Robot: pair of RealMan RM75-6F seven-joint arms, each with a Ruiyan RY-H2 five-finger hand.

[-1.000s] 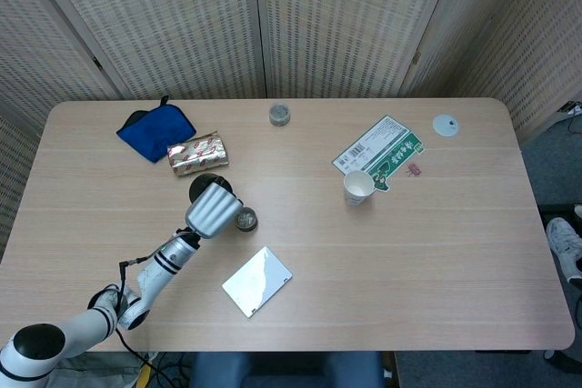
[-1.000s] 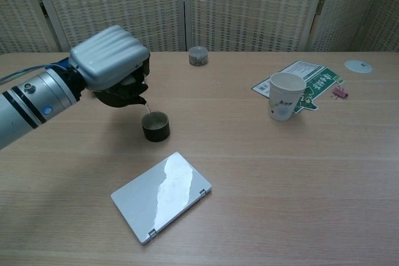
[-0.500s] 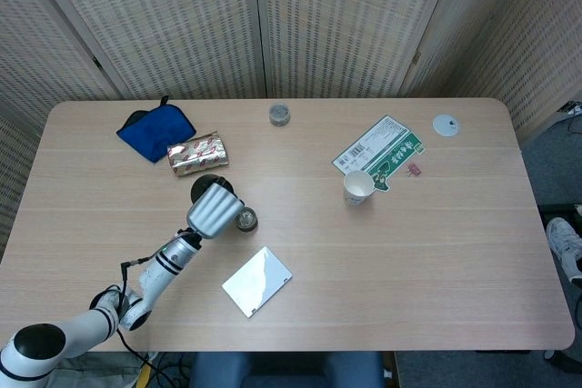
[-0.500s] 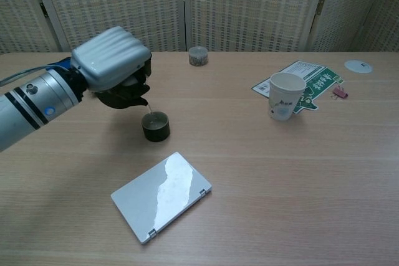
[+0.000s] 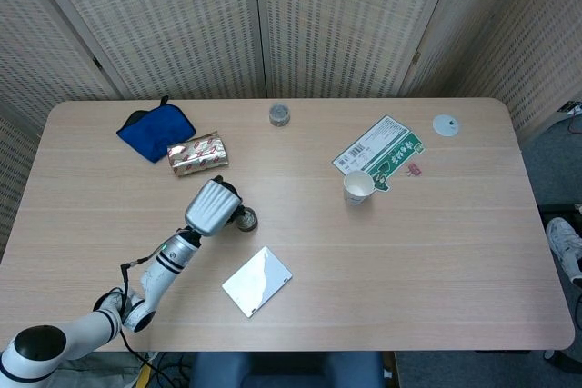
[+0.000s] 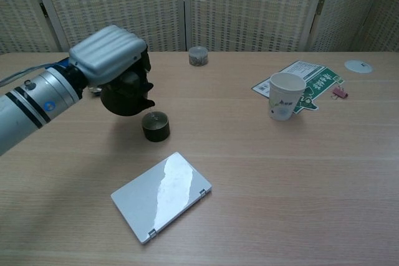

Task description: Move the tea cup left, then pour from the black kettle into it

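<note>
My left hand [image 6: 107, 54] grips the black kettle [image 6: 126, 95] from above and holds it tilted, its spout right over the small dark tea cup [image 6: 156, 126]. The cup stands upright on the table, left of centre. From the head view my left hand [image 5: 211, 206] covers nearly all of the kettle, and the tea cup [image 5: 245, 221] peeks out at its lower right. My right hand shows in neither view.
A flat silver case [image 6: 162, 194] lies in front of the cup. A paper cup [image 6: 284, 96] stands just in front of a green-white packet [image 6: 308, 77] to the right. A blue cloth [image 5: 156, 130], a foil packet [image 5: 196, 153], a small tin [image 6: 198, 55] and a white disc [image 5: 446, 124] lie further back.
The kettle has tipped back toward upright, so its round black belly now faces the chest camera. My left hand has shifted slightly over the kettle; the cup has not moved.
</note>
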